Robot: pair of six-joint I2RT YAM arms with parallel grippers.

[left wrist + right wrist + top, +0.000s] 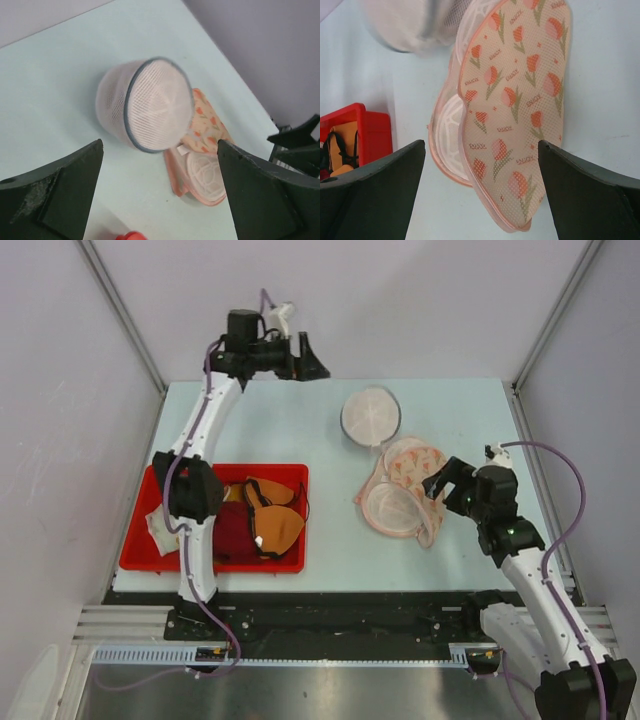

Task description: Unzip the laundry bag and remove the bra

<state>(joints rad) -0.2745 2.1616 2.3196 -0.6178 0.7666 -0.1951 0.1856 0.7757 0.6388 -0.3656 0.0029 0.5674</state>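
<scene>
Where the pale blue table [290, 430] comes nearest on the right, we find the right gripper [440, 480]. Its two dark fingers are spread wide with nothing between them, just beside the right edge of a pinkish round mesh bag with peach tulip-patterned fabric [400, 495]. On the near left sits a red plastic tray [250, 567] holding an orange bra [272, 525] and some maroon fabric [232, 532]. Farther back, just beyond the patterned bag, lies the round, drum-like laundry bag of white translucent mesh [370, 415], well apart from both grippers. Left of it, over the table's far edge, hangs the left gripper [312, 362], its fingers likewise spread wide and empty.

From above we see only the laundry bag's round face, faintly pink through the mesh. The left wrist camera adds its thin dark hoop rim and its side wall, framed between that gripper's fingers. The right wrist camera shows the tulip print sharply, but the laundry bag only as a blur at the top edge. We cannot make out the pale pink-beige bra as a separate shape in any view.
</scene>
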